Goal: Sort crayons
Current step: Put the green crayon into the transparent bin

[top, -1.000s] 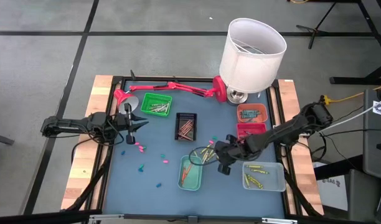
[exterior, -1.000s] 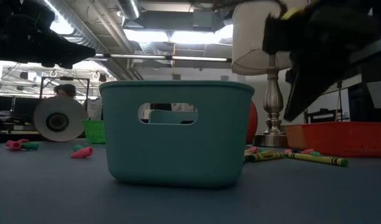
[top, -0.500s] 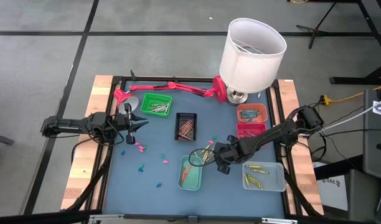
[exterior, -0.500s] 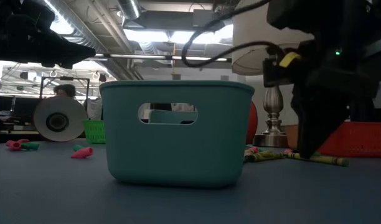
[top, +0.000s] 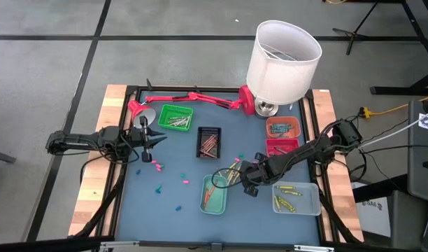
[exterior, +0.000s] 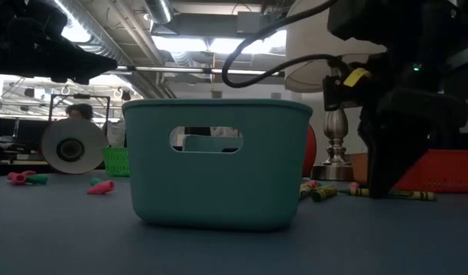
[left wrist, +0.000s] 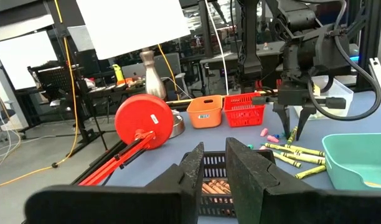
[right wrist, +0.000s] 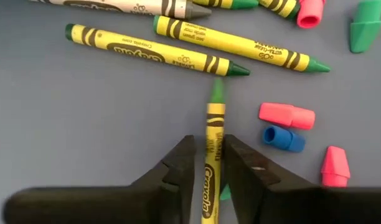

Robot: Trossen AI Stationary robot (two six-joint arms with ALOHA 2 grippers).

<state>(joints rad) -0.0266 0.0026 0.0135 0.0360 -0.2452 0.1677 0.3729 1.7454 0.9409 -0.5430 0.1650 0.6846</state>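
Note:
Several yellow-wrapped green crayons [right wrist: 156, 50] lie loose on the blue mat [top: 179, 210] near the table's middle. My right gripper [right wrist: 208, 146] points steeply down over them, closing around one crayon [right wrist: 210, 155]; it also shows in the high view [top: 249, 180] and the low view [exterior: 379, 183]. More crayons lie in the small trays: green [top: 175, 117], black [top: 209, 142], orange [top: 282, 127], red [top: 282, 145], teal [top: 214, 194] and clear [top: 296, 198]. My left gripper [left wrist: 214, 165] waits level at the table's left, open by a narrow gap, holding nothing. My right gripper straddles the crayon's wrapped shaft [right wrist: 210, 134] with its two fingers, not yet tight on it, behind the green tip [right wrist: 216, 92]. The fingers come from above, slanting down, and lie along the crayon's two sides. The crayon lies flat on the mat.
A lamp with a white shade [top: 282, 56] stands at the back right, and a red desk lamp [top: 193, 98] lies along the far edge. Pink, blue and green caps [right wrist: 287, 115] lie beside the crayons; others lie at the left [top: 157, 165]. The teal tray is just left of my right gripper.
My right gripper has sunk toward the mat onto the loose crayons and tipped more steeply down. My left arm has kept still.

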